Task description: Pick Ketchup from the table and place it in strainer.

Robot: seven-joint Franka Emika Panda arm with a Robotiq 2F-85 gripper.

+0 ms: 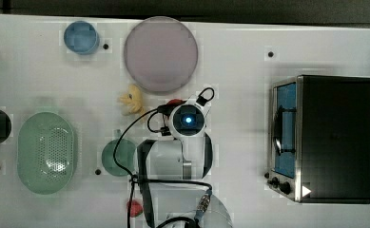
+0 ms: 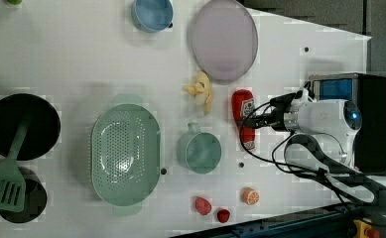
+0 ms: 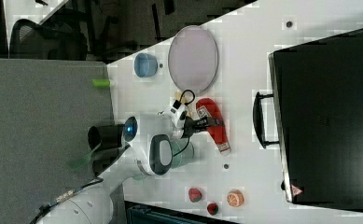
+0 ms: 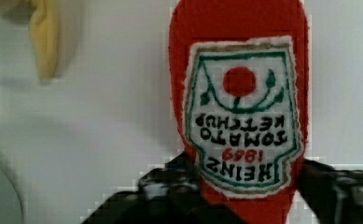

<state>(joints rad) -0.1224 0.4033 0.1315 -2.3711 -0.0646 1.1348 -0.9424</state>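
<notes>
The Ketchup (image 2: 243, 110) is a long red plush bottle with a white label, lying flat on the white table between the yellow plush and the black appliance. It also appears as Ketchup (image 3: 215, 126) and close up as Ketchup (image 4: 240, 93). My gripper (image 2: 250, 122) is down over its middle. In the wrist view the gripper (image 4: 248, 191) has one dark finger against each side of the bottle, shut on it. The strainer (image 2: 98, 148), a pale mint-green oval basket with a perforated bottom, sits apart toward the left view's left, strainer (image 1: 23, 152).
A teal cup (image 2: 199, 151) stands between strainer and Ketchup. A yellow plush (image 2: 200, 91), a purple plate (image 2: 224, 39) and a blue bowl (image 2: 152, 14) lie nearby. The black appliance (image 1: 335, 137) is beside the arm. Two small red pieces (image 2: 203, 206) and an orange slice (image 2: 251, 196) lie near the table's edge.
</notes>
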